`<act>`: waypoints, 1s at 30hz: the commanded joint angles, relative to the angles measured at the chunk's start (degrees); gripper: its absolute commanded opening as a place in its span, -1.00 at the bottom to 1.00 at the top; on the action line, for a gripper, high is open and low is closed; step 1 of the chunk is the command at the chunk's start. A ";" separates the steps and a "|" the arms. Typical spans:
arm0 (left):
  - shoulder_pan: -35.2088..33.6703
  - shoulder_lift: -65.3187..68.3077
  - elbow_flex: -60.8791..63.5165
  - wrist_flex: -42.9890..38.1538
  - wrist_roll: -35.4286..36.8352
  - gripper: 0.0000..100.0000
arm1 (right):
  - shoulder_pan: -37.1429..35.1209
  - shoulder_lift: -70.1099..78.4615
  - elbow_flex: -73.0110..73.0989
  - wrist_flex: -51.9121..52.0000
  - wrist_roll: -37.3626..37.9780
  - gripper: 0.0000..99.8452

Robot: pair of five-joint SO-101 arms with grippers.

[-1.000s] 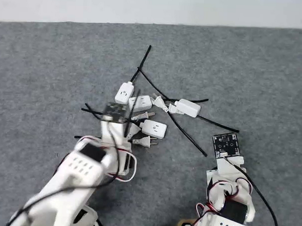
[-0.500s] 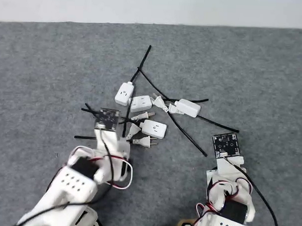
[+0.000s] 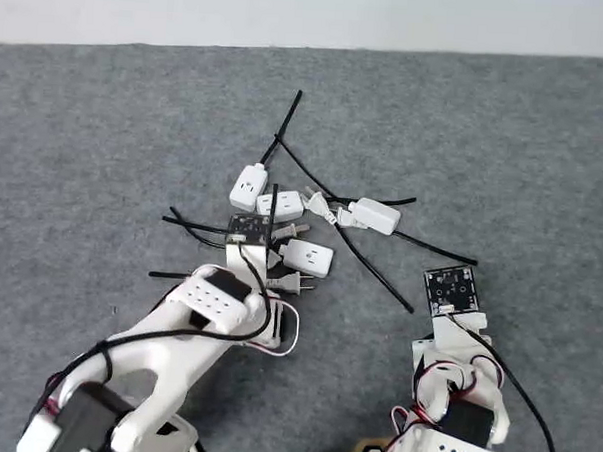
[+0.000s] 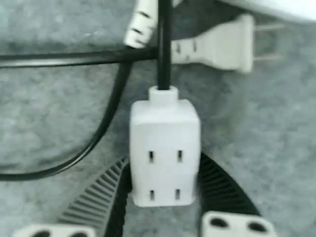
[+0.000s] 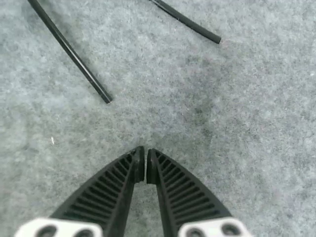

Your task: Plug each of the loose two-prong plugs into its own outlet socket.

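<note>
A white outlet socket (image 4: 165,131) on a black cord (image 4: 163,44) sits between the fingers of my left gripper (image 4: 165,170), which is partly open. Just beyond it lies a white two-prong plug (image 4: 217,47). From above, the left gripper (image 3: 249,236) is at the near side of the cluster of parts. That cluster holds several white sockets (image 3: 248,187) (image 3: 308,256) (image 3: 374,216) and loose plugs (image 3: 289,282) (image 3: 286,228). My right gripper (image 5: 146,165) is shut and empty over bare carpet, near the front right (image 3: 450,285).
Loose black cords (image 3: 372,267) (image 5: 69,52) fan out from the cluster across the grey carpet (image 3: 525,156). A pale wall (image 3: 311,16) runs along the far edge. Open carpet lies on the far left and far right.
The left arm shifted slightly to the right and lowered a little at the cluster. A black cord now runs straight away from its gripper. The right arm has stayed still.
</note>
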 commanded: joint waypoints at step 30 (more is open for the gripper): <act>-43.78 -40.00 11.30 5.89 -31.56 -0.09 | -15.78 5.41 -18.02 0.13 0.18 -0.96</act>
